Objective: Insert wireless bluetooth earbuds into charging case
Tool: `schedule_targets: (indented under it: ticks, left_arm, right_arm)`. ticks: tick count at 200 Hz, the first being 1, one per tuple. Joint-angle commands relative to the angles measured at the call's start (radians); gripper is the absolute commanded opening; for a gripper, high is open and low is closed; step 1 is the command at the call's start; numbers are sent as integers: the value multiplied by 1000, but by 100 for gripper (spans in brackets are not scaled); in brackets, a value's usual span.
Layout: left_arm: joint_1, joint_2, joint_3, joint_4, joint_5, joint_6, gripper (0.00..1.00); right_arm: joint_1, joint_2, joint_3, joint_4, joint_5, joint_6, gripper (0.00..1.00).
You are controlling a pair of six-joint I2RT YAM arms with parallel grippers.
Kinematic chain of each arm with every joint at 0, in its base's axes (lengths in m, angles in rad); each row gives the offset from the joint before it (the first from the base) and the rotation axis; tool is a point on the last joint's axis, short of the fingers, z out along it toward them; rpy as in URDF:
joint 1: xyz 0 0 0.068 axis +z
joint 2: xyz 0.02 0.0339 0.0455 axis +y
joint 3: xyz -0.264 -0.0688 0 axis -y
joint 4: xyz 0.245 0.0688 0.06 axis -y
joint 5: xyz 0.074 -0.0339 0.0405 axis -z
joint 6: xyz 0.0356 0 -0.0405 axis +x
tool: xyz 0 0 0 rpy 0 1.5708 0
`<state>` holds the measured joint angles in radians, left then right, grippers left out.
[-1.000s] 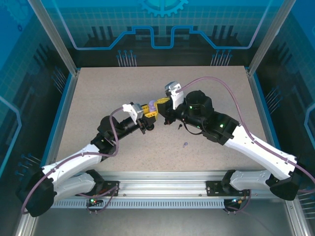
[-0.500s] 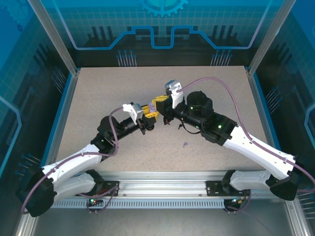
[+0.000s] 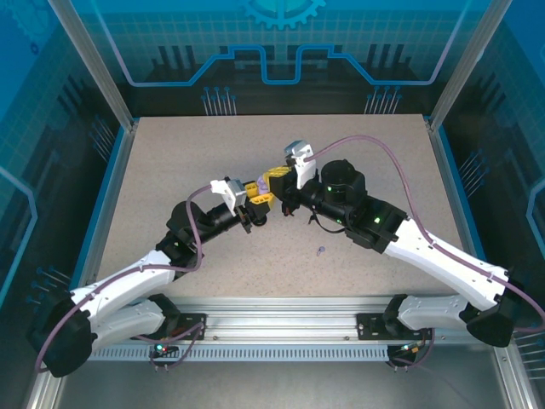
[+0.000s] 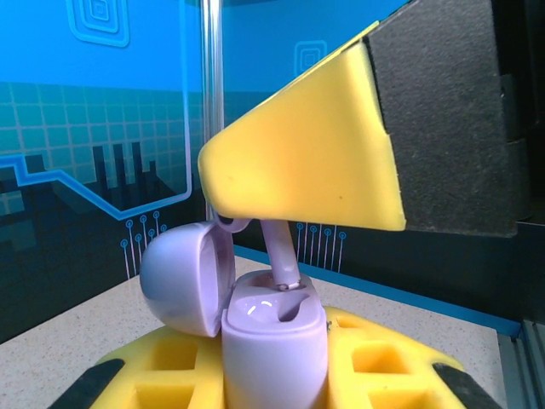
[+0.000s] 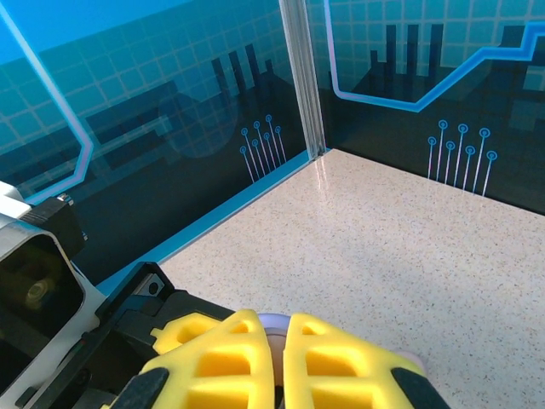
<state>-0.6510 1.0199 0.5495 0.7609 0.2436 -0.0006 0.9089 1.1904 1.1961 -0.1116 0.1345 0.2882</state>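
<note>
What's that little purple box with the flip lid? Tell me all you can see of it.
The case is small, rounded, glossy lavender plastic. It stands upright and open, its domed lid hinged back to the left. The left gripper clamps its body between yellow fingers. A lavender earbud, pinched from above by the right gripper, points its stem down into the open top, at or just touching a socket.

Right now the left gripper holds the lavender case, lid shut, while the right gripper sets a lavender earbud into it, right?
No: the lid is open, as the left wrist view shows. Otherwise yes: the left gripper holds the lavender case while the right gripper sets a lavender earbud into it.
</note>
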Motion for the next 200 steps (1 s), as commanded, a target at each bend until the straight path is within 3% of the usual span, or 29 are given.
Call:
schedule_targets:
  ticks: [1, 200]
  left_arm:
    - [-10, -24, 40, 38, 18, -1, 0]
    - [-9, -12, 53, 25, 23, 8, 0]
  right_arm:
    - [-10, 11, -13, 20, 11, 6, 8]
    - [-5, -9, -37, -2, -38, 22, 5]
